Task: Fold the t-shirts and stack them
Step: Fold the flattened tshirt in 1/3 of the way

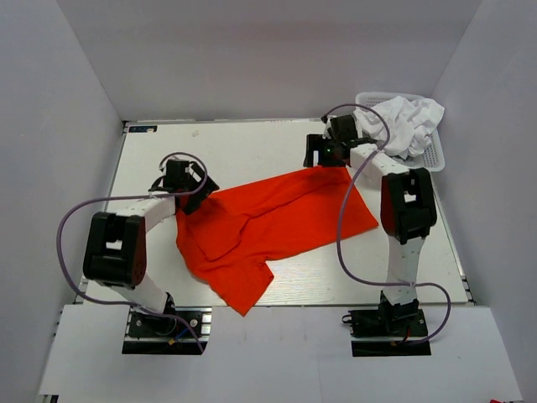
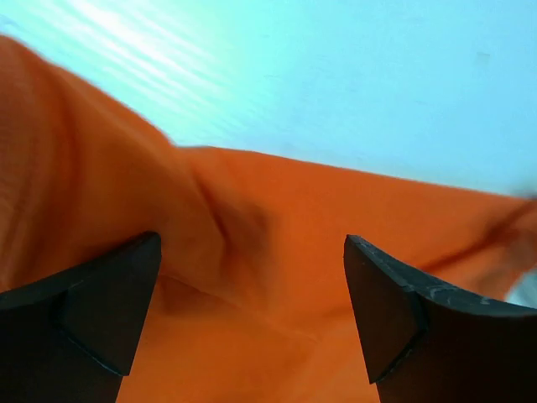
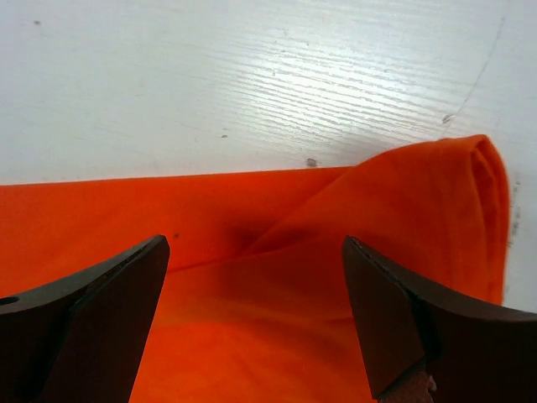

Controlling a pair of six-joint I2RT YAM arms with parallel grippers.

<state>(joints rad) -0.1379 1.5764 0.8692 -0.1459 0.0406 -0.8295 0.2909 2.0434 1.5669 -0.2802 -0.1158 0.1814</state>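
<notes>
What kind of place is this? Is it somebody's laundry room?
More likely a robot test booth than a home: bare white walls box in a white table, a left arm and right arm are bolted at its near edge, and an orange t-shirt lies on it.

1. One orange-red t-shirt (image 1: 277,222) is counted, near the basket (image 1: 436,157).
2. One basket is counted.
3. White t-shirts (image 1: 409,120) are heaped in the basket; their number cannot be told.
4. Two pincers are counted: left pincer (image 2: 252,243), right pincer (image 3: 254,243).
</notes>
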